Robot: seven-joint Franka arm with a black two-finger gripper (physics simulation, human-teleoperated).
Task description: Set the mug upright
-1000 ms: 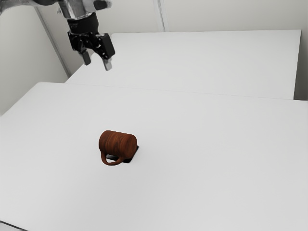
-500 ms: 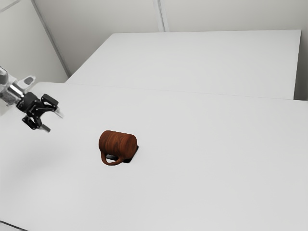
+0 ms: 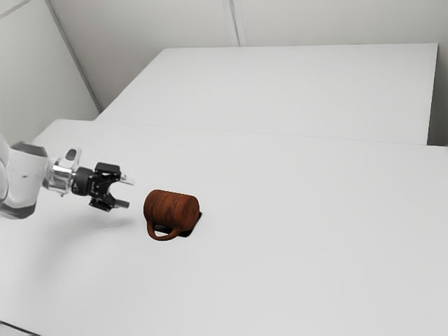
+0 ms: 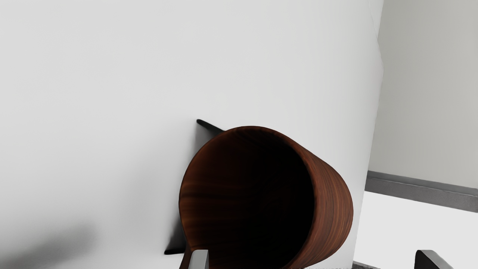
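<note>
The brown wood-grained mug lies on its side on the white table, its handle toward the exterior view's bottom. My gripper is level with it on the exterior view's left, a short gap from the mouth, fingers apart. Seen from the wrist, the mug turns its dark open mouth to my hand, and the gripper is open with nothing held. Much of the handle is hidden there.
A flat black piece lies under and beside the mug. Behind the table stands another white surface, with pale walls beyond. A thin dark line crosses the exterior view's lower left corner.
My hand has swung down from the exterior view's upper left, then moved toward the mug, now pointing sideways at its mouth. The mug has not moved.
</note>
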